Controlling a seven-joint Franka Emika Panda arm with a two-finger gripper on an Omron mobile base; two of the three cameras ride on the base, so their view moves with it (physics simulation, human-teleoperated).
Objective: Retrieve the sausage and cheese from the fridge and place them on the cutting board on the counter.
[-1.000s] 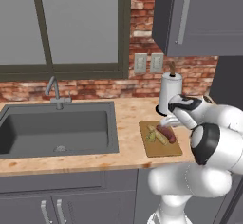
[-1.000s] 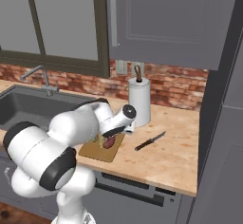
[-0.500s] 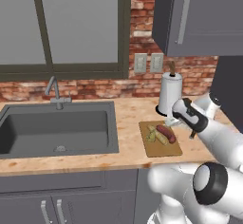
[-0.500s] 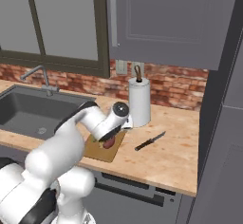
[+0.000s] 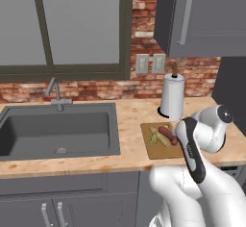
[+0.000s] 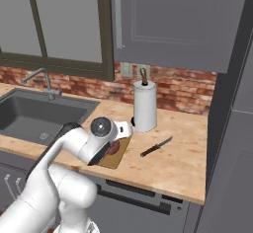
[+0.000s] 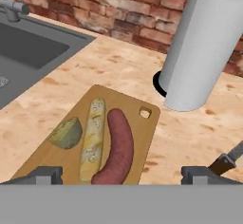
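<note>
On tan wooden cutting board (image 7: pixel 140 128): plump smooth sausage (image 7: pixel 116 148), lumpy cheese (image 7: pixel 66 134); jaws wide apart, empty.

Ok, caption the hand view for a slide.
Open gripper above the cutting board holding sausage and cheese.

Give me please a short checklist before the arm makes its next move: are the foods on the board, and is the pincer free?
1. Sausage lies on the cutting board: ok.
2. Cheese lies on the board: ok.
3. Pincer open, holding nothing: ok.
4. Paper towel roll upright, apart from the board: ok.
5. Knife off the board, on the counter: ok.
6. Fridge doors closed: cannot tell.
</note>
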